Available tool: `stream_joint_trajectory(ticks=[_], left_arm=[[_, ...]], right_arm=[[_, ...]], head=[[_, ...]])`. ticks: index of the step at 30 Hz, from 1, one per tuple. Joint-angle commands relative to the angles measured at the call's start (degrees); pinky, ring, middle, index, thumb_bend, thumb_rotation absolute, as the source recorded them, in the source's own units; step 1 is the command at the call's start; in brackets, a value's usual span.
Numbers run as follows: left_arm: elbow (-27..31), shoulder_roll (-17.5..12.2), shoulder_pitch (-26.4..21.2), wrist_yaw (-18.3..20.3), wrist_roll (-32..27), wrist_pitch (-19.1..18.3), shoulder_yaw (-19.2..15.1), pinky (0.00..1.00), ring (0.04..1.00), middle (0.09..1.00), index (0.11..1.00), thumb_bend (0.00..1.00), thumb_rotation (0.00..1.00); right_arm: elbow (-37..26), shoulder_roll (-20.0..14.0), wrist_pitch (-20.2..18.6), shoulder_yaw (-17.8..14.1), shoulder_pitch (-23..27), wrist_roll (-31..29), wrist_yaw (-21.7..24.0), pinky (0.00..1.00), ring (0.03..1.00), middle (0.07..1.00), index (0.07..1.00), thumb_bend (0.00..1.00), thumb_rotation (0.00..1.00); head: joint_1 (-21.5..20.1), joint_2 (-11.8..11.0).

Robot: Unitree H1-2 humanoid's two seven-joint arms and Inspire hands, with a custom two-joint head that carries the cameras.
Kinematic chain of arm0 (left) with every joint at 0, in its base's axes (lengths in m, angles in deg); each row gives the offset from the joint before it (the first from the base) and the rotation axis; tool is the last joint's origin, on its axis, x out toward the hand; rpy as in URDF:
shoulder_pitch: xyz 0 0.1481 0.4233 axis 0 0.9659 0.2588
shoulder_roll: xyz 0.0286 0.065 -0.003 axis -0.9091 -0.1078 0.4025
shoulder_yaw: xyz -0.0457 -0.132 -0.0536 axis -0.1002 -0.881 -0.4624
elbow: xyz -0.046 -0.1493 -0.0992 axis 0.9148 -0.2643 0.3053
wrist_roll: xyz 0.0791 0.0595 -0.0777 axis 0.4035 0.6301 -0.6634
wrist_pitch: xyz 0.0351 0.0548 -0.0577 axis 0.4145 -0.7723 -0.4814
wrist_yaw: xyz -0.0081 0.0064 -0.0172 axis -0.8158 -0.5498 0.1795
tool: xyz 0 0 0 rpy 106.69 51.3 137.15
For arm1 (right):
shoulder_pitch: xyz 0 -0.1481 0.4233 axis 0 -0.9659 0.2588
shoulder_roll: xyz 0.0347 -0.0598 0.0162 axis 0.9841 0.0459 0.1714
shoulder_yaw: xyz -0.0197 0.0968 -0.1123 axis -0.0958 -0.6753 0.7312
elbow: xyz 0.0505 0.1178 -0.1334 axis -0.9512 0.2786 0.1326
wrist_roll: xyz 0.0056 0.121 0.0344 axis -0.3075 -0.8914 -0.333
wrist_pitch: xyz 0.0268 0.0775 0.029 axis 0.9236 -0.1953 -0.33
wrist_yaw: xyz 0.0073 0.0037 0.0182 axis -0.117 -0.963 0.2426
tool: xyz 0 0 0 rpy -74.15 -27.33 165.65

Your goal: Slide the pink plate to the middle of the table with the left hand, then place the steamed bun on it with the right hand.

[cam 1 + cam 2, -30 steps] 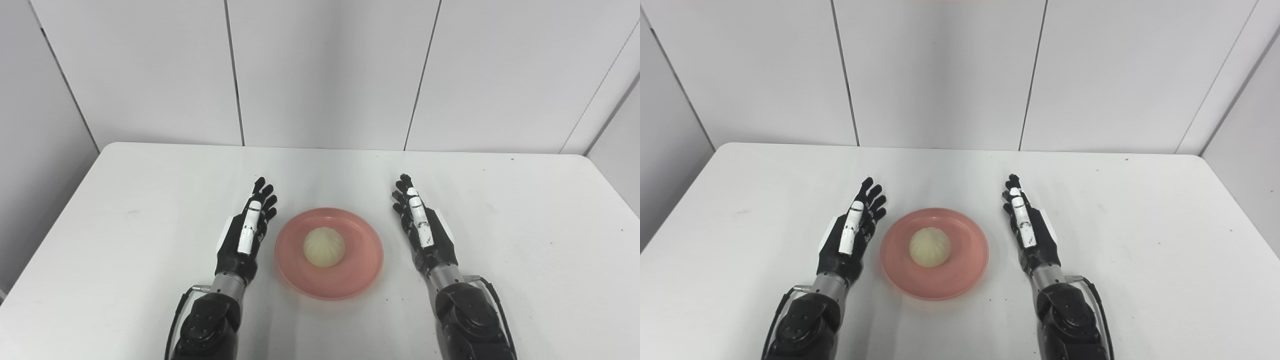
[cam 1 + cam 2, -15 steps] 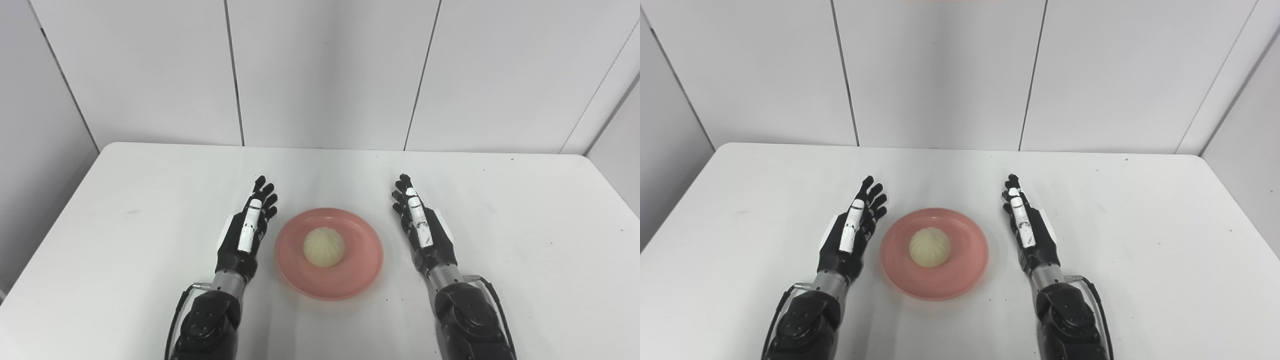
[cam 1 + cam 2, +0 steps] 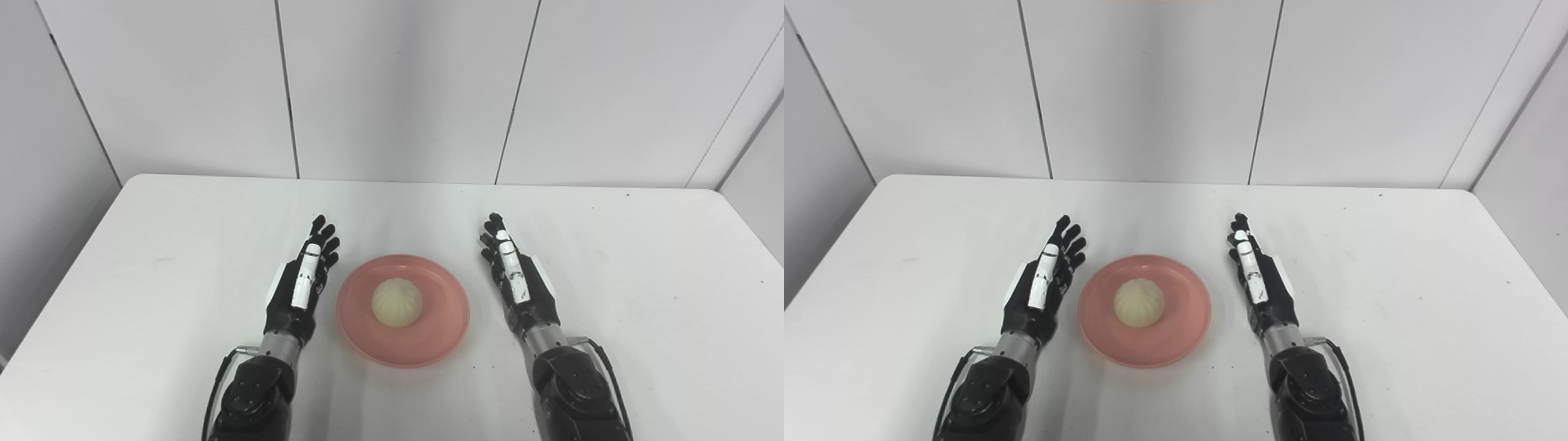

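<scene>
Left eye view shows the steamed bun [image 3: 397,302] sitting near the centre of the pink plate [image 3: 444,337], its pleated top facing up. The plate lies flat on the white table [image 3: 122,275], about midway across it and toward the near edge. Judged from this, both steps of the task look done.

The bun looks soft and light, likely to dent or tear under a hard squeeze; if it had to be lifted, a gentle hold low on its rounded sides, thumb opposite fingers, would suit it better than pinching the pleats. The plate looks stiff, shallow and smooth, so it should slide easily under a push at its rim, and the bun might shift on it if jolted.

The left hand [image 3: 299,288] rests just beside the plate's left rim, fingers stretched out and apart, holding nothing. The right hand [image 3: 517,283] lies a little farther off on the right side, likewise spread and empty. Neither touches plate or bun.
</scene>
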Motion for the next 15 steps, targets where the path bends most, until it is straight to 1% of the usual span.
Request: stream_joint_trajectory(ticks=[1, 6, 15], left_arm=[[-3.64, -0.6, 4.77, 0.14, -0.42, -1.58, -0.6, 0.97, 0.968, 0.984, 0.991, 0.38, 1.0], [-3.76, -0.73, 4.68, 0.35, -0.51, -1.63, -0.58, 0.98, 0.97, 0.987, 0.994, 0.38, 1.0], [-3.93, -0.68, 4.59, 0.28, -0.56, -1.55, -0.7, 0.98, 0.969, 0.986, 0.994, 0.39, 1.0]], right_arm=[[2.83, 1.21, -0.14, 0.18, -2.62, -0.2, -0.3, 1.0, 1.0, 1.0, 1.0, 0.26, 1.0], [3.16, 1.3, 0.3, 0.05, -2.53, -0.42, -0.16, 1.0, 1.0, 1.0, 1.0, 0.27, 1.0], [3.0, 1.85, -0.36, -0.58, -2.53, -1.03, -0.35, 1.0, 1.0, 1.0, 1.0, 0.29, 1.0]], head=[[0.03, 0.12], [0.03, 0.12], [0.03, 0.12]])
